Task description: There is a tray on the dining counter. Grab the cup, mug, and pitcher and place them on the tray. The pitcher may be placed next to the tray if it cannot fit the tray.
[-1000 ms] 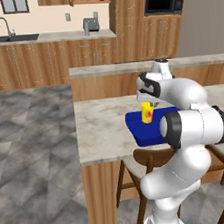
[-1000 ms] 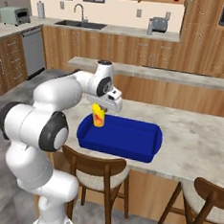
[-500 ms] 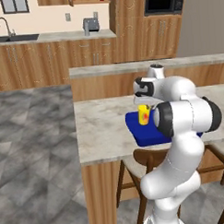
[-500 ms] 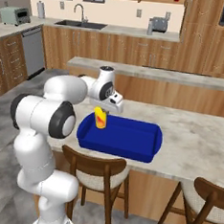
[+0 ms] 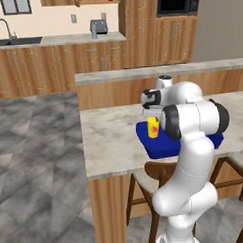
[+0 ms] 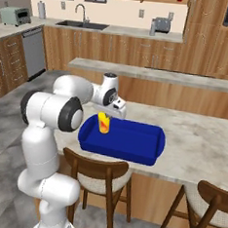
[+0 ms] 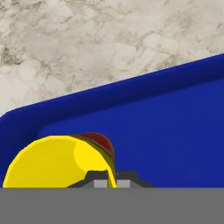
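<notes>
The cup (image 6: 103, 123), upright with its long axis vertical, hangs directly below the gripper (image 6: 107, 114) over the left end of the tray (image 6: 132, 147), which rests on the dining counter (image 6: 206, 139). The fingers are clenched on the cup's rim; whether its base touches the tray floor cannot be told.
</notes>
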Motion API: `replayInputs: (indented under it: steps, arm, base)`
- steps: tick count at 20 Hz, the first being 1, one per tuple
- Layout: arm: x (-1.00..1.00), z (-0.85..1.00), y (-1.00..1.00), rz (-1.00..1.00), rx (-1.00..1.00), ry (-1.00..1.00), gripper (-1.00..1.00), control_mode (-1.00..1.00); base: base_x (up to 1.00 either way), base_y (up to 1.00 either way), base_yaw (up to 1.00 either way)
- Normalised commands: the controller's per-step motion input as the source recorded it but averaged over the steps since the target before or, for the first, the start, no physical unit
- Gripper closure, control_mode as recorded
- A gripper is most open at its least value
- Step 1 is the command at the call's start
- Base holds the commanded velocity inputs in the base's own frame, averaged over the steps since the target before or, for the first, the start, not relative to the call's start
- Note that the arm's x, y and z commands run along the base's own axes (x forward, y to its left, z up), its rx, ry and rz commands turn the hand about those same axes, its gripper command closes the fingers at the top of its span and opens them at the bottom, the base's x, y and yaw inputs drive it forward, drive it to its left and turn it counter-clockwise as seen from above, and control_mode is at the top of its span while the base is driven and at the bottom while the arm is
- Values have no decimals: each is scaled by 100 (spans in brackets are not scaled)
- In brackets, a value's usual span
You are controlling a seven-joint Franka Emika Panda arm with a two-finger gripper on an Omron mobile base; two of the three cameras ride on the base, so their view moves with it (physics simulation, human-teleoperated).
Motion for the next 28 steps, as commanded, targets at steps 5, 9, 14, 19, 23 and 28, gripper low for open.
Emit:
replayInputs:
  steps: [5, 9, 14, 19, 23, 28]
  arm:
    - [25, -25, 0, 0, 0, 3, 100, -100]
    - [19, -25, 0, 0, 0, 0, 100, -100]
    - [6, -21, 0, 0, 0, 0, 100, -100]
    - [0, 0, 0, 0, 0, 0, 100, -100]
    - [0, 0, 0, 0, 0, 0, 100, -100]
    - [1, 0, -2, 0, 0, 0, -100, -100]
  base:
    - [0, 0, 0]
    - [0, 0, 0]
    - [0, 0, 0]
    - [0, 0, 0]
    - [0, 0, 0]
    - [0, 0, 0]
